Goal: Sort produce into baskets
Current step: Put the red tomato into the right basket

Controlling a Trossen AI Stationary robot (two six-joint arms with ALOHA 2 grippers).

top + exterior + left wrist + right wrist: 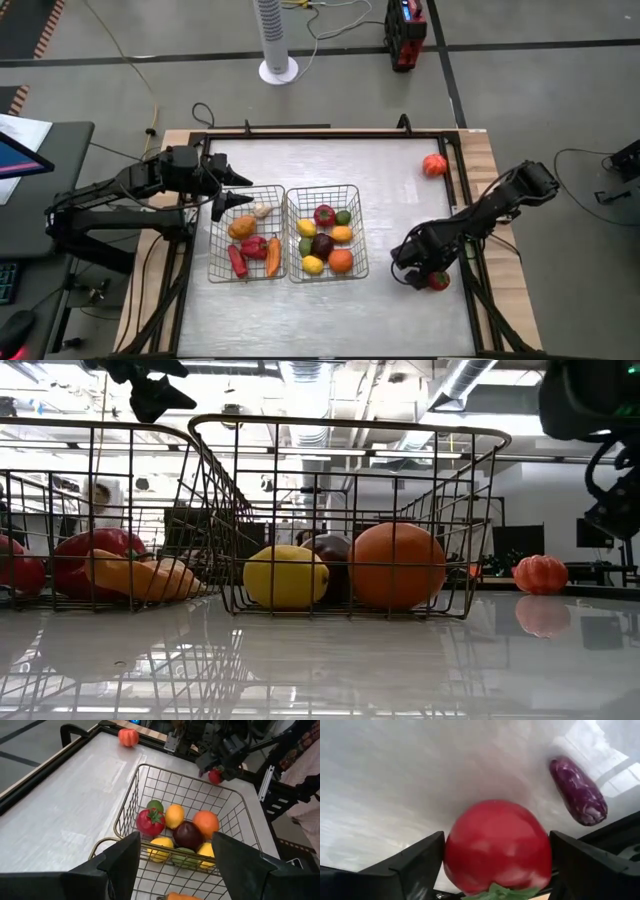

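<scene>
Red tomato (497, 847), glossy, round, judged light, rigid and slippery, lying at table's (400, 310) four o'clock between right gripper's (428, 277) wide-spread fingers (415, 862), not yet clamped: best pinched across widest girth; left gripper (232, 190) part-open, empty, above baskets (327, 234).

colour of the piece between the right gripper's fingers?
Red, with a green leafy top. The fruit shows best in the right wrist view, sitting between the open right gripper.
</scene>
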